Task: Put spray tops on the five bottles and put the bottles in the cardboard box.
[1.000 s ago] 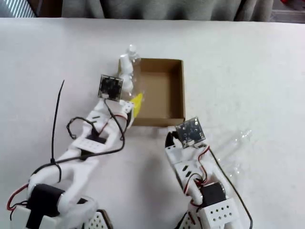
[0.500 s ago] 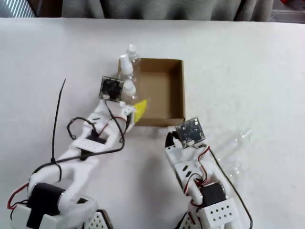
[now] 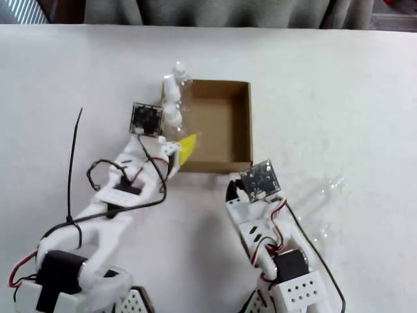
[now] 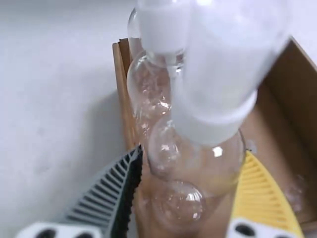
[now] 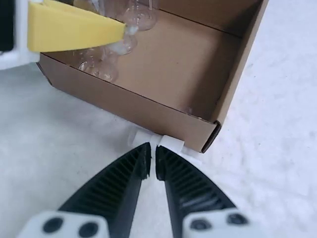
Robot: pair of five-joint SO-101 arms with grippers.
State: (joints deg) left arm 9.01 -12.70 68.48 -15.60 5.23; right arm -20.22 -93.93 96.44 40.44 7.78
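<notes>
1. Nearest me, at the bottom of the high view, my right gripper [image 5: 151, 157] sits with its two black fingers pressed almost together and nothing between them. It has not moved over the last second.
2. Just past its tips a small white piece [image 5: 159, 142] lies on the worktop [image 3: 326, 78], right against the near wall of the cardboard box [image 5: 148, 106].
3. To the lower right of the high view, loose clear bottles [image 3: 320, 195] lie on the worktop beside the right arm, where they were before.
4. On the left, my left gripper [image 4: 192, 153] is closed around a clear bottle [image 4: 208, 163]. The grey finger is on one side and the yellow finger [image 3: 187, 142] on the other.
5. Half a second ago that yellow finger stuck out further into the box. It has now drawn back in toward the bottle. The left wrist has shifted a little toward the left of the frame, and the black cable tie [image 3: 73, 163] on that arm has swung left with it.
6. The held bottle carries a white spray top [image 4: 218, 74] and stands upright at the box's left wall, about midway along it, much as it did a second ago.
7. More clear glass shows low in the box beside it, but I cannot tell whether that is a second bottle.
</notes>
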